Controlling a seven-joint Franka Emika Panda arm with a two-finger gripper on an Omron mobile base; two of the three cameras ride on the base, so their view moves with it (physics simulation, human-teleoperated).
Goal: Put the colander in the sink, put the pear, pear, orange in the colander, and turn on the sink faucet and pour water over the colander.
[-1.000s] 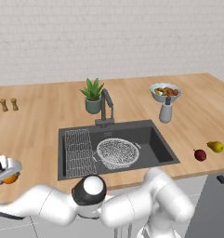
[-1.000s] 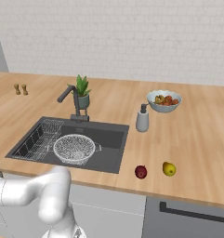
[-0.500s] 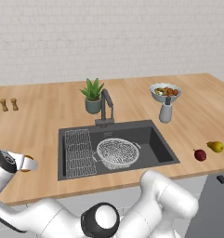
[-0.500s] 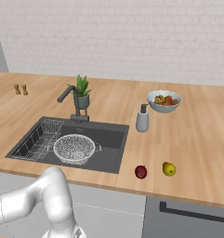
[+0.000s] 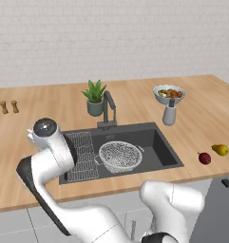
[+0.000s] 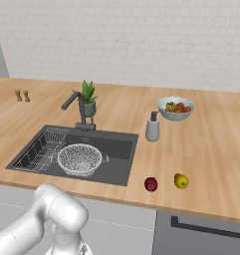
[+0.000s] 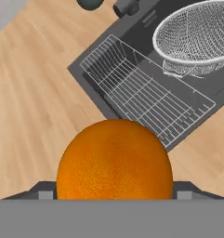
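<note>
My gripper (image 7: 114, 195) is shut on the orange (image 7: 114, 160), which bulges large at the bottom of the hand view. It hangs above the wooden counter just left of the sink (image 7: 215, 79). The colander (image 7: 197, 32) (image 5: 119, 155) (image 6: 80, 158) sits empty in the sink (image 5: 156, 142) (image 6: 119, 149), below the dark faucet (image 5: 109, 107) (image 6: 74, 102). On the counter right of the sink lie the red pear (image 5: 205, 158) (image 6: 151, 184) and the yellow pear (image 5: 221, 149) (image 6: 180, 181). No water runs.
A flat wire rack (image 5: 82, 152) (image 7: 141, 93) fills the sink's left part. Behind the sink stands a potted plant (image 5: 95, 98). A grey bottle (image 5: 169, 114) and a pale fruit bowl (image 5: 168, 93) are at the back right, two small shakers (image 5: 8, 107) at the far left.
The arm has swung up from low at the left toward the sink's left side, carrying the orange. Colander and pears have not moved.
</note>
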